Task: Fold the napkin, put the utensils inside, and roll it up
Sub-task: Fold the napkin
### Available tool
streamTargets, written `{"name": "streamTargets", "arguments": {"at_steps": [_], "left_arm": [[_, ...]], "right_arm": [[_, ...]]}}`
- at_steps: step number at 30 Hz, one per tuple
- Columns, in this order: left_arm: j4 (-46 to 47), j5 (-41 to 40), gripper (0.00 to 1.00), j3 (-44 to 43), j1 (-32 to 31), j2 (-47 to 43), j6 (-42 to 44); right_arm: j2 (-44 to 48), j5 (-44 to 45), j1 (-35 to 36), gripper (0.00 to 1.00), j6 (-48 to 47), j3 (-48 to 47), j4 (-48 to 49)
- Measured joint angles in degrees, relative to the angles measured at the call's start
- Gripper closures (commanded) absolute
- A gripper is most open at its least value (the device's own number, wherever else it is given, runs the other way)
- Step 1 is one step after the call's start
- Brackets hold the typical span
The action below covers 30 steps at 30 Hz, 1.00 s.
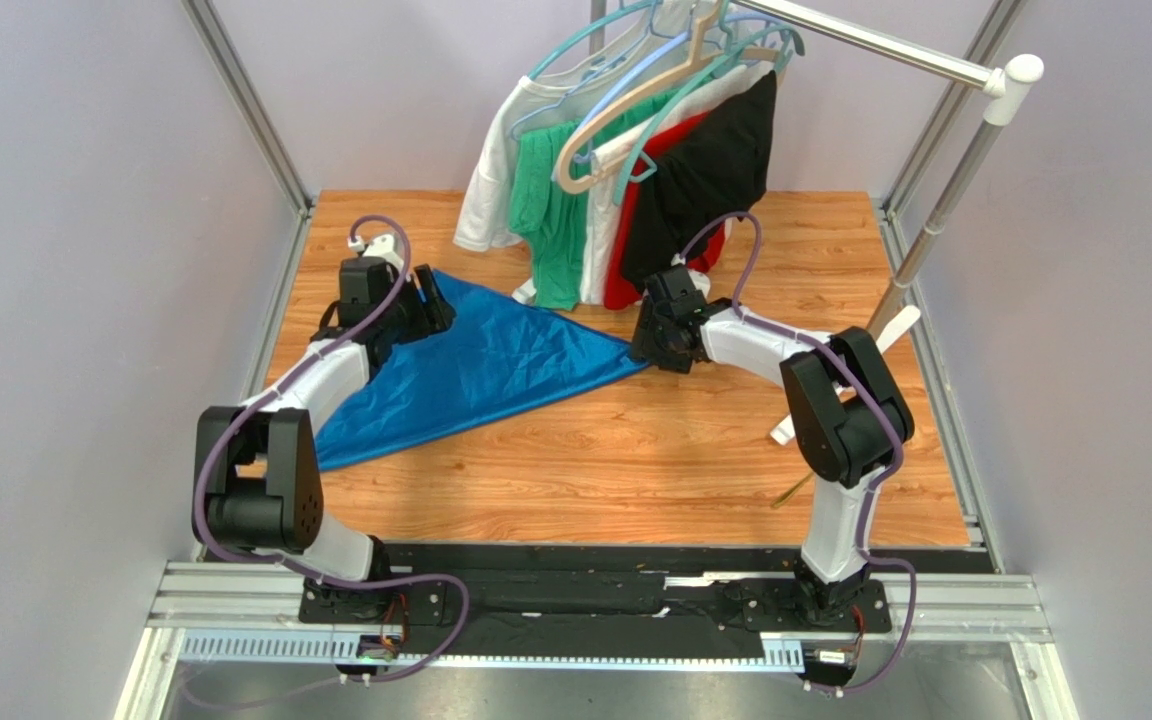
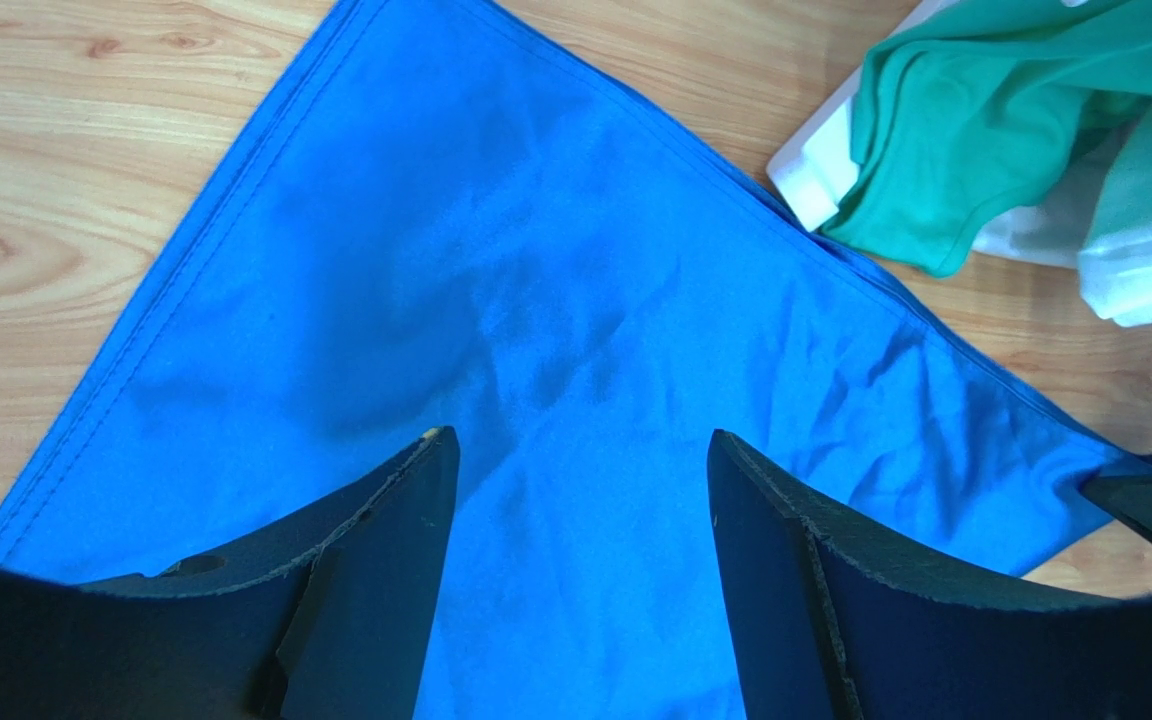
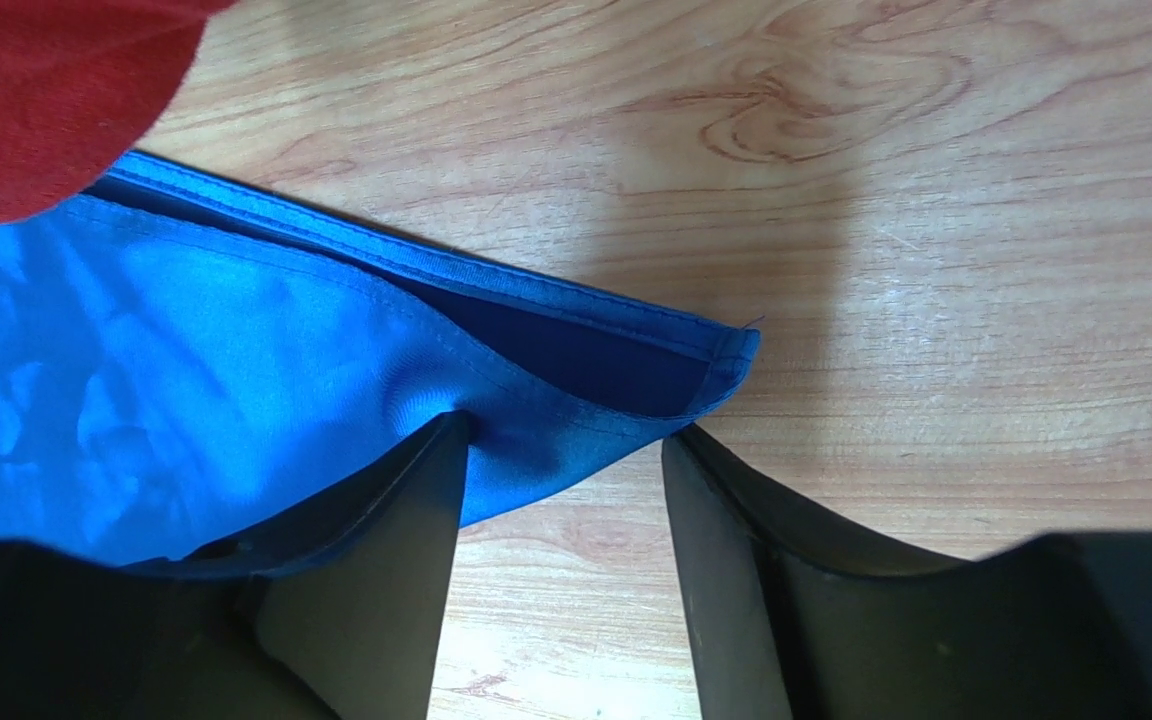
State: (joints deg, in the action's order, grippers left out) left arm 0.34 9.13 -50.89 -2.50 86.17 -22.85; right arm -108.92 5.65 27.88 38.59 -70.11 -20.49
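The blue napkin point(image 1: 462, 368) lies folded into a long triangle across the left half of the wooden table point(image 1: 657, 465). My left gripper point(image 1: 425, 308) hovers over its far left part, open, with only flat cloth point(image 2: 537, 300) showing between the fingers point(image 2: 582, 435). My right gripper point(image 1: 657, 342) is at the napkin's right tip, open. Its jaws point(image 3: 564, 425) straddle the doubled corner point(image 3: 597, 360), and the left fingertip point(image 3: 440, 450) touches the cloth. The tip of a thin wooden utensil is in view beside my right arm.
Green, white, red and black garments point(image 1: 642, 165) hang on hangers from a metal rack point(image 1: 958, 165) at the back. Their hems reach the table just behind the napkin: the green one point(image 2: 1018, 120) and the red one point(image 3: 41, 90) show close to the grippers.
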Motion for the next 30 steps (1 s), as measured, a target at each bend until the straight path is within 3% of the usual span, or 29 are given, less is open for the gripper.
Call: {"name": "streamTargets", "arguments": {"at_steps": [11, 16, 17, 20, 30], "left_arm": [[0.3, 0.4, 0.29, 1.4, -0.5, -1.4, -0.4], [0.4, 0.7, 0.29, 1.5, -0.9, -1.6, -0.4], [0.4, 0.7, 0.29, 1.5, -1.0, -1.7, -0.4], [0.4, 0.7, 0.29, 2.2, -1.3, -2.3, -0.5], [0.8, -0.3, 0.29, 6.0, -2.7, -5.1, -1.3]], "right_arm": [[-0.5, 1.6, -0.2, 0.69, 0.6, -0.1, -0.2], [-0.8, 2.1, -0.2, 0.83, 0.6, -0.1, -0.2], [-0.9, 2.3, -0.2, 0.90, 0.6, -0.1, -0.2], [-1.2, 2.3, -0.2, 1.00, 0.6, -0.5, -0.3], [0.4, 2.2, 0.0, 1.00, 0.6, 1.7, 0.3]]}}
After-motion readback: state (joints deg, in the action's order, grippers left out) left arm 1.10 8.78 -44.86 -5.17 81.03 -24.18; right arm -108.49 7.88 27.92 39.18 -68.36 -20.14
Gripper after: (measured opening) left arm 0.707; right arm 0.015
